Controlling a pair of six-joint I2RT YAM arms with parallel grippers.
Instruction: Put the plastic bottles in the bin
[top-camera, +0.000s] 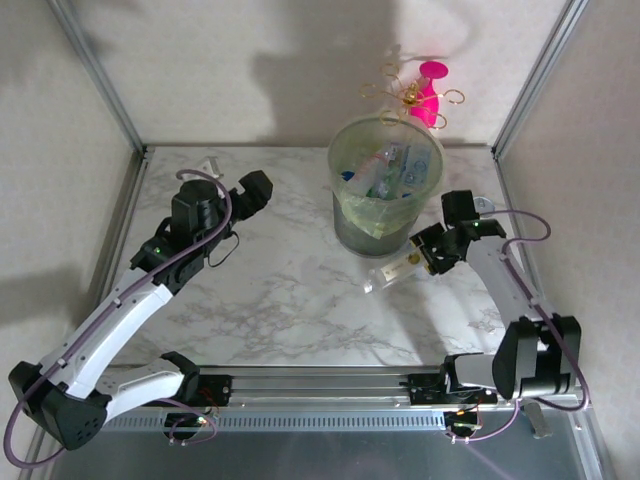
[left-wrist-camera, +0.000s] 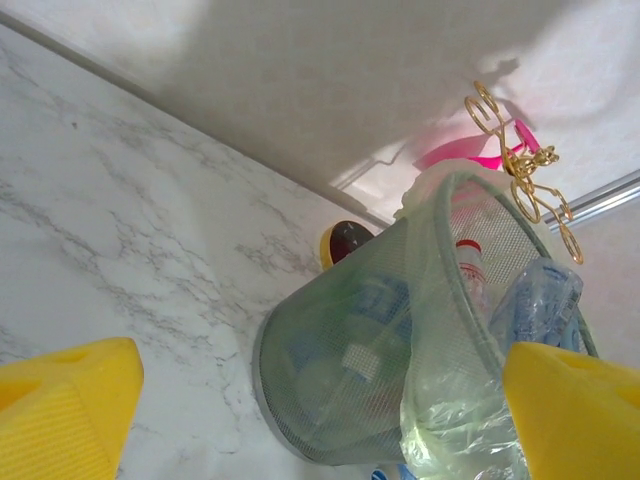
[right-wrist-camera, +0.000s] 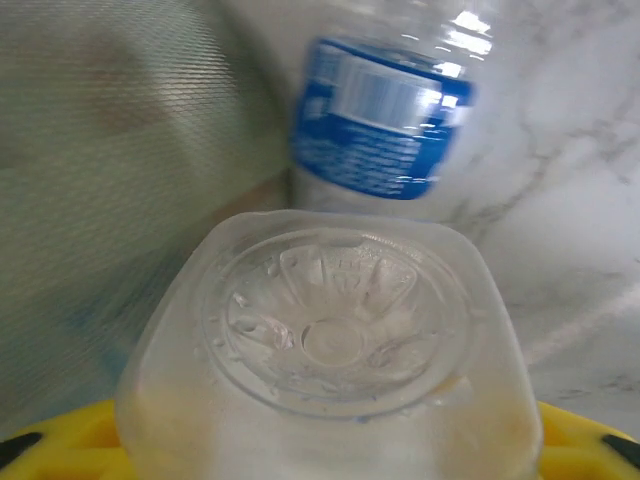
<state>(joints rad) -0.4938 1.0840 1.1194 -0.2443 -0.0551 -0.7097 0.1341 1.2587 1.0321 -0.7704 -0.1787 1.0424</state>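
Glossy clear plastic bottle (right-wrist-camera: 330, 350), marbled tabletop (top-camera: 270, 290).

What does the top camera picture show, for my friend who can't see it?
The right arm's tool grips a small clear plastic bottle beside the translucent green-grey round bin, which already holds several other bottles. The left arm's tool hangs open over the white marble table.
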